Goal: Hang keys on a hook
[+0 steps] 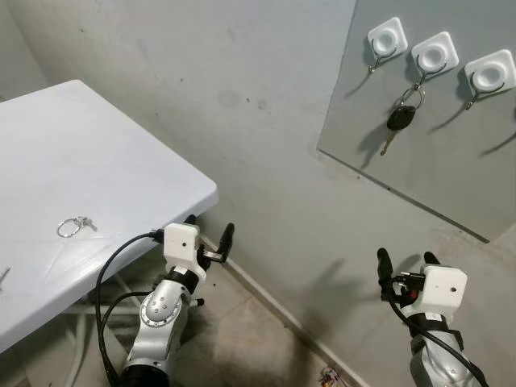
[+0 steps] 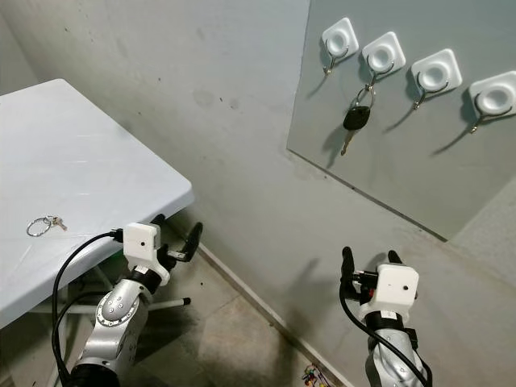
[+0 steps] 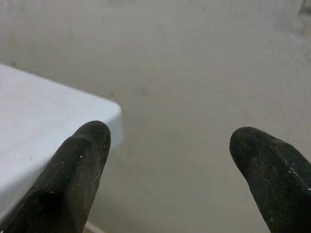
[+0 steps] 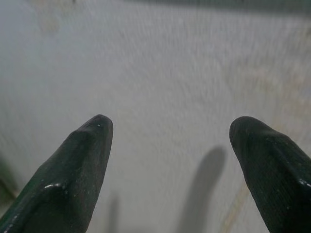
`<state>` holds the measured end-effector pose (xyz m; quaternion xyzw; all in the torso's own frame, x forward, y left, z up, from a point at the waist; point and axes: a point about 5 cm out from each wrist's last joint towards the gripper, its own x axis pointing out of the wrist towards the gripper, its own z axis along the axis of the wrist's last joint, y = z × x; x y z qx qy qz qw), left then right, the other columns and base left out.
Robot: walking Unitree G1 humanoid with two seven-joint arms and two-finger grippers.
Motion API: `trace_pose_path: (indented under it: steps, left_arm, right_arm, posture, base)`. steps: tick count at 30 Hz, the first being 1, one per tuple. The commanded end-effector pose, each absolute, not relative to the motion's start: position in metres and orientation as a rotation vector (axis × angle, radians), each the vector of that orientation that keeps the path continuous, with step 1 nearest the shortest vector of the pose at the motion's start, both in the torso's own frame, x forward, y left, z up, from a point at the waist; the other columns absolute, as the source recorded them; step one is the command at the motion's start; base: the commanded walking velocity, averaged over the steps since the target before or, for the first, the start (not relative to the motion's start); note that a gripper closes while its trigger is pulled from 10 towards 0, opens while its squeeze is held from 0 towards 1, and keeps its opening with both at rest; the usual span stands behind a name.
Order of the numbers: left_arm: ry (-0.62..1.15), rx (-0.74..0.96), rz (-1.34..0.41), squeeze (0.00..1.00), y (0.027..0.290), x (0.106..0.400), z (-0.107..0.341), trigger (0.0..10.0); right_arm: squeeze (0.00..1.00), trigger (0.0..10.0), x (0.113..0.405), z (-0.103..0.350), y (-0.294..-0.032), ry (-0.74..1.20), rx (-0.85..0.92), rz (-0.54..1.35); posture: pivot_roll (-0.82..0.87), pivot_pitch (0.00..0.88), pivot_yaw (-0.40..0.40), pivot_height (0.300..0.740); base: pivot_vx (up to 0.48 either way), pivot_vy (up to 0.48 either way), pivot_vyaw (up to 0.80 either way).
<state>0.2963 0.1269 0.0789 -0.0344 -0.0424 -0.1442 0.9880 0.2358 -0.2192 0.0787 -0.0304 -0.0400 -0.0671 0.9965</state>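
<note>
Keys (image 1: pixel 402 118) are found hung on the second hook (image 1: pixel 434 55), a key ring (image 1: pixel 72 226) lies on the white table (image 1: pixel 97 161), and both left gripper (image 1: pixel 209 232) and right gripper (image 1: pixel 405 264) are held open and empty.

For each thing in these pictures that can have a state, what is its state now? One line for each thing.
Left gripper: open, empty, beside the table corner.
Right gripper: open, empty, low before the wall.
Car key: hanging on the second hook.
Key ring: lying flat on the white table, not yet hung.
First hook: free.
Third hook: free.
Fourth hook: free.
</note>
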Motion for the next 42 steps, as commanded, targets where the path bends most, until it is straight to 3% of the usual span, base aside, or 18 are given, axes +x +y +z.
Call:
trace_pose_path:
  steps: [1,17,26,42]
  left_arm:
    - [-0.099,-0.076,-0.287,0.00,0.129,0.293,0.084,10.0]
    - [-0.128,-0.088,-0.243,0.00,0.143,0.295,0.099,10.0]
    - [-0.127,-0.111,-0.248,0.00,0.142,0.297,0.101,10.0]
    - [-0.133,-0.096,-0.241,0.00,0.141,0.298,0.103,10.0]
  right_arm:
    - [0.00,10.0,0.235,0.089,-0.215,-0.111,-0.059,-0.132]
    - [0.00,10.0,0.236,0.102,-0.208,-0.133,-0.048,-0.131]
    - [0.00,10.0,0.239,0.104,-0.207,-0.135,-0.048,-0.124]
    - [0.00,10.0,0.242,0.107,-0.207,-0.134,-0.053,-0.106]
  posture:
    - [0.02,0.097,-0.034,0.740]
    - [0.03,0.102,-0.034,0.740]
    - [0.03,0.098,-0.033,0.740]
    - [0.03,0.083,-0.042,0.740]
  base:
    - [0.000,0.000,0.80]
    - [0.000,0.000,0.80]
    - [0.000,0.236,0.80]
    - [0.000,0.000,0.80]
